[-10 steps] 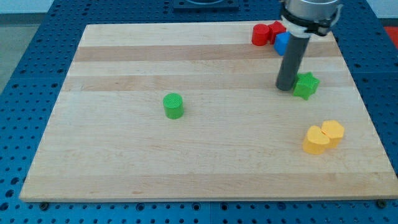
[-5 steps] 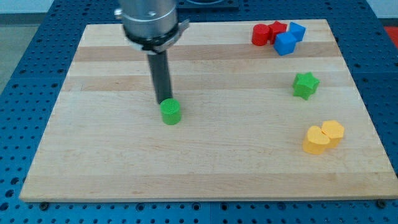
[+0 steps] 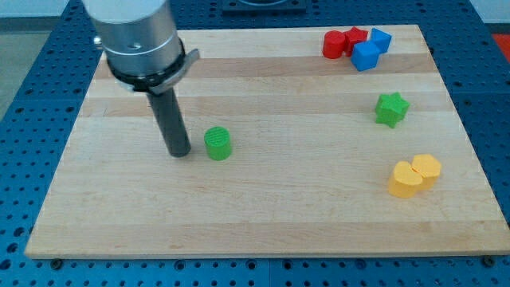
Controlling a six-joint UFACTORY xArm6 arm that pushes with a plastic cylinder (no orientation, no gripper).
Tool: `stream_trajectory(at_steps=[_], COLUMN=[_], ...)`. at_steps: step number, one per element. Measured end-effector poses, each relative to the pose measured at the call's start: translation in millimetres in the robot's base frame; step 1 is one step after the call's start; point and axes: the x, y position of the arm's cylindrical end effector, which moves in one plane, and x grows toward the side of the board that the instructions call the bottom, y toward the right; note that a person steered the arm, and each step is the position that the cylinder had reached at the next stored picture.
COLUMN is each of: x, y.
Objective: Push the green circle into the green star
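Pale wooden board [image 3: 263, 215] with lengthwise grain bands, lying on a blue perforated table surface [image 3: 32, 96] that shows on all sides. Straight dark rod [image 3: 170, 119] descending from a grey cylindrical arm housing [image 3: 135, 36] at the view's upper left. My tip [image 3: 178, 153] resting on the board just to the view's left of the green circle, a short green cylindrical block [image 3: 217, 144]; narrow strip of bare wood visible between the two, so apparently apart, not touching. No jaws or fingers on the tool: a plain rod, holding nothing.

Green star-shaped block [image 3: 391, 109] well apart from the green circle, far toward the view's right and slightly higher in the view; open board between them.

Cluster of four blocks at the view's top right corner: red cylindrical block [image 3: 333, 45] at the cluster's left, a second red block [image 3: 355, 36] of unclear shape just behind it, blue cube-like block [image 3: 366, 56] below and to the right, second blue block [image 3: 381, 38] at the cluster's right end; all four packed closely, neighbours touching or nearly so.

Pair of yellow blocks near the view's lower right: rounded yellow block [image 3: 406, 180] in front, angular yellow block [image 3: 427, 168] just behind and to its right, the two pressed together. Pair located below the green star, clearly apart from it.
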Motion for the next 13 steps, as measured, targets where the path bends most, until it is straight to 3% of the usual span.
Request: stream_trajectory(at_steps=[6, 10, 13], x=[-13, -43, -45], y=[174, 163, 217])
